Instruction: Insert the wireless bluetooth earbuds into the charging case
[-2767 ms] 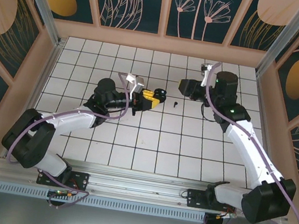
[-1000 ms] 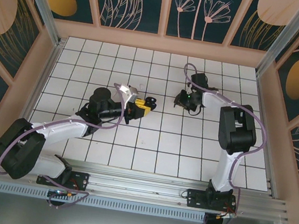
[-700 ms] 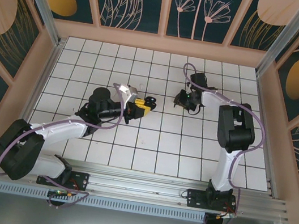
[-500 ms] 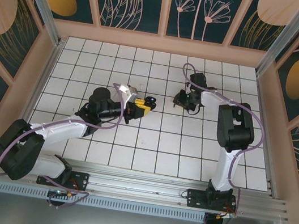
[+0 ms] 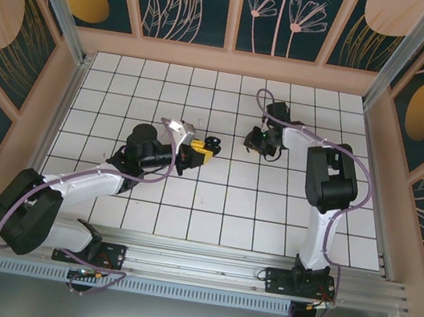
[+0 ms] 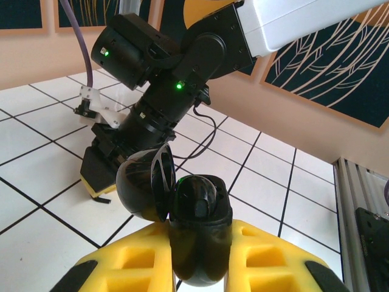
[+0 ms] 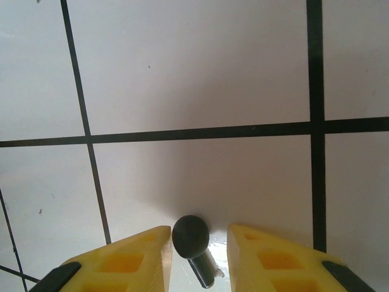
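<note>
Earbud (image 7: 191, 233) between down-pointed right fingers (image 7: 267, 258)

a glossy black earbud (image 7: 191, 236), round-headed with a short stem, lies on a white tile (image 7: 200, 67) between the yellow jaws of the right gripper (image 7: 199, 243), clear of the right-hand jaw. the round black charging case (image 6: 198, 234) stands upright, pinched in the left gripper (image 6: 203, 267), its lid (image 6: 141, 187) swung open leftward.
</note>
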`<state>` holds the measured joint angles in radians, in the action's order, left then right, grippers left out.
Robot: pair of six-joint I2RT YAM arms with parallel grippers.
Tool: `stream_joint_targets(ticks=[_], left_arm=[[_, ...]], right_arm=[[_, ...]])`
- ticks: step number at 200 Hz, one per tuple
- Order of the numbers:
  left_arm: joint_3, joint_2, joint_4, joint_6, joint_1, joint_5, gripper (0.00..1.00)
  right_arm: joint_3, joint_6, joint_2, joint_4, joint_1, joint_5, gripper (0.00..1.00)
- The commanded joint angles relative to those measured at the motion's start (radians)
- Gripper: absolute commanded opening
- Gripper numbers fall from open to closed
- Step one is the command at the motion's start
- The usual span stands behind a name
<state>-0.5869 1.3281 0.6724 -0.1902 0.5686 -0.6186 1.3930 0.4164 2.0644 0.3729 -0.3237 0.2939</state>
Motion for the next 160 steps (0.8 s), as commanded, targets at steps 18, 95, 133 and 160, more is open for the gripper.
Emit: stream_joint_targets(ticks=[18, 95, 133, 160], left_arm=[[-0.010, -0.038, -0.022, 0.031, 0.003, 0.006, 0.00], [0.007, -0.050, -0.012, 0.021, 0.004, 0.009, 0.00], [0.003, -0.041, -0.014, 0.020, 0.003, -0.002, 0.00], [0.002, -0.037, -0.013, 0.017, 0.003, -0.007, 0.00]], right_arm=[[0.048, -0.037, 0.038, 0.053, -0.015, -0.017, 0.28], [0.092, -0.065, 0.045, 0.101, -0.041, -0.061, 0.18], [0.093, -0.069, 0.031, 0.101, -0.041, -0.055, 0.12], [0.071, -0.070, 0.009, 0.082, -0.039, -0.037, 0.10]])
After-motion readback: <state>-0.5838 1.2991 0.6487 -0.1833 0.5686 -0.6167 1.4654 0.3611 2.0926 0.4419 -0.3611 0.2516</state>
